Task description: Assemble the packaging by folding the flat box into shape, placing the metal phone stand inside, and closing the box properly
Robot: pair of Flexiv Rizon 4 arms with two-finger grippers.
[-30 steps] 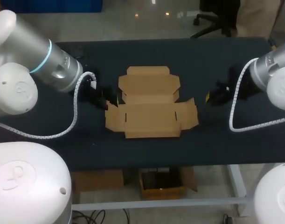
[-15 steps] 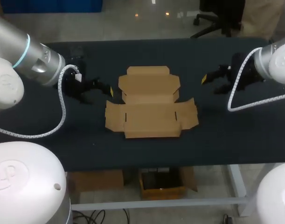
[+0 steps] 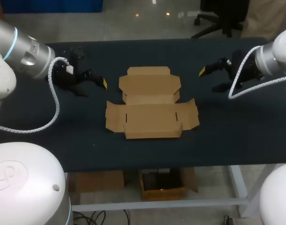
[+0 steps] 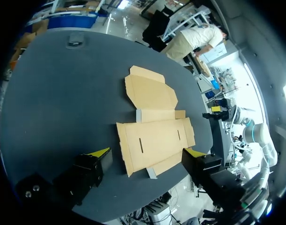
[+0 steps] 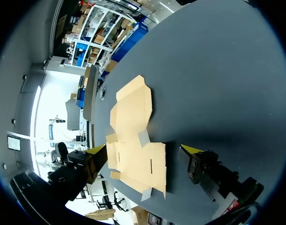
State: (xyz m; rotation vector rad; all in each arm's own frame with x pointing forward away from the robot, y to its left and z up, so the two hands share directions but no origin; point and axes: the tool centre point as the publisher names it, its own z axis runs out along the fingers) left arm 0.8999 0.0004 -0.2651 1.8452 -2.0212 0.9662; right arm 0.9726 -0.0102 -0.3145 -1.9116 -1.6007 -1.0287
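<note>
The flat box point(image 3: 150, 104) lies unfolded, flaps spread, at the middle of the dark counter point(image 3: 133, 150), and nothing touches it. The left arm point(image 3: 25, 49) holds its jaws wide and empty off the box's left side. The right arm point(image 3: 274, 58) holds its jaws equally wide and empty off the right side, and each wrist view shows the cardboard ahead of the spread yellow tips.

Soft overhead light lay evenly on the dark table point(image 3: 147, 51); the flat box point(image 3: 150, 101) glowed pale (only a thin shadow beneath).
</note>
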